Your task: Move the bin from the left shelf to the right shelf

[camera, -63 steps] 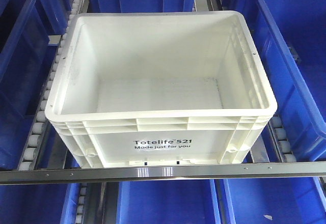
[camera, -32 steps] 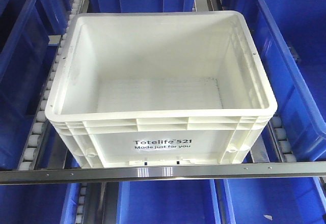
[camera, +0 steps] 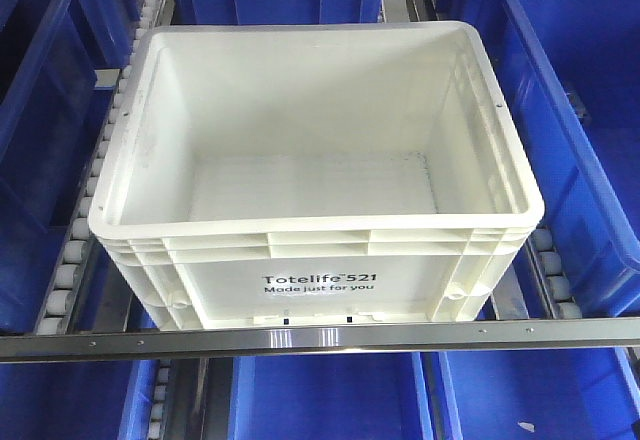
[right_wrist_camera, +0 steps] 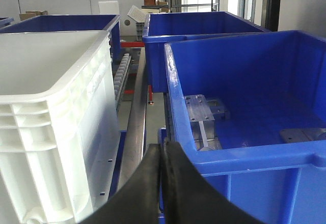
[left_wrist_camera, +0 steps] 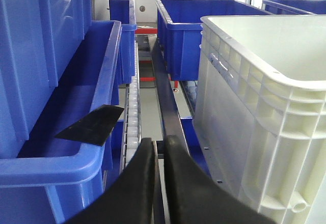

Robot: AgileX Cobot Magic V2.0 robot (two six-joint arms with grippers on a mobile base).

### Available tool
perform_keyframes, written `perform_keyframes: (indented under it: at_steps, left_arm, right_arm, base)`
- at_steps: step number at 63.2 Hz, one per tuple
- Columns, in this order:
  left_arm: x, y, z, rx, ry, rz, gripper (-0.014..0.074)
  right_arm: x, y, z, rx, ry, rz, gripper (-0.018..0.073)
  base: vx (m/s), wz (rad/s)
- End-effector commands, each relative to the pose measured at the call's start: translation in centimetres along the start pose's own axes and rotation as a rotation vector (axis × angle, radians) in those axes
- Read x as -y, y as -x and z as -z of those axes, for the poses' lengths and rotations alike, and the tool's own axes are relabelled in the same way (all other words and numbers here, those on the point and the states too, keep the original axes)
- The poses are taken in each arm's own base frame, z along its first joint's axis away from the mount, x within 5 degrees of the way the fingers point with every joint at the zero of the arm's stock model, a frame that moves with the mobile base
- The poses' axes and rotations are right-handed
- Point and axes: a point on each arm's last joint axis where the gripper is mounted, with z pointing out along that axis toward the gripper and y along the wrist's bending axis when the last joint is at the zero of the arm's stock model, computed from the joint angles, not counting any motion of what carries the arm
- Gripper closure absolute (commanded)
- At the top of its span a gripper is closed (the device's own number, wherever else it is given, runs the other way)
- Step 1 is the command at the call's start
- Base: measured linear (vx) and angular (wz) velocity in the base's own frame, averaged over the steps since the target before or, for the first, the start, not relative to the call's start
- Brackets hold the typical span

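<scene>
Sitting on a roller shelf lane, the large white rectangular plastic bin (camera: pixel 315 175) with a ribbed rim and black "Totelife 521 Made just for you" print on its front is empty and upright, its front edge just behind the silver metal shelf rail (camera: pixel 320 338). Blue plastic bins (camera: pixel 585 140) flank the white bin on both sides, behind it and below the rail. To the white bin's left, the left gripper (left_wrist_camera: pixel 159 155) hangs over the gap beside a blue bin, black fingers nearly touching, holding nothing. To the white bin's right, the right gripper (right_wrist_camera: pixel 162 158) hangs between it (right_wrist_camera: pixel 56 122) and a blue bin holding metal parts (right_wrist_camera: pixel 204 114), fingers closed together, empty.
</scene>
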Motion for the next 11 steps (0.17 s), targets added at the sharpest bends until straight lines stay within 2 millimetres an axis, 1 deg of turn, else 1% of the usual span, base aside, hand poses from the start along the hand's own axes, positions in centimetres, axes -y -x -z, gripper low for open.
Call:
perform_keyframes:
  at_steps: [1,11]
  left_arm:
    - [-0.02,1.54,0.23,0.113,0.003,0.019,0.0565]
    - [-0.02,1.54,0.23,0.113,0.003,0.019,0.0565]
  right_arm:
    - [-0.03,0.43,0.09,0.081,0.003,0.020,0.0568]
    - [-0.03,0.43,0.09,0.081,0.003,0.020,0.0568]
  base:
    - [0.00,0.00]
    - [0.00,0.00]
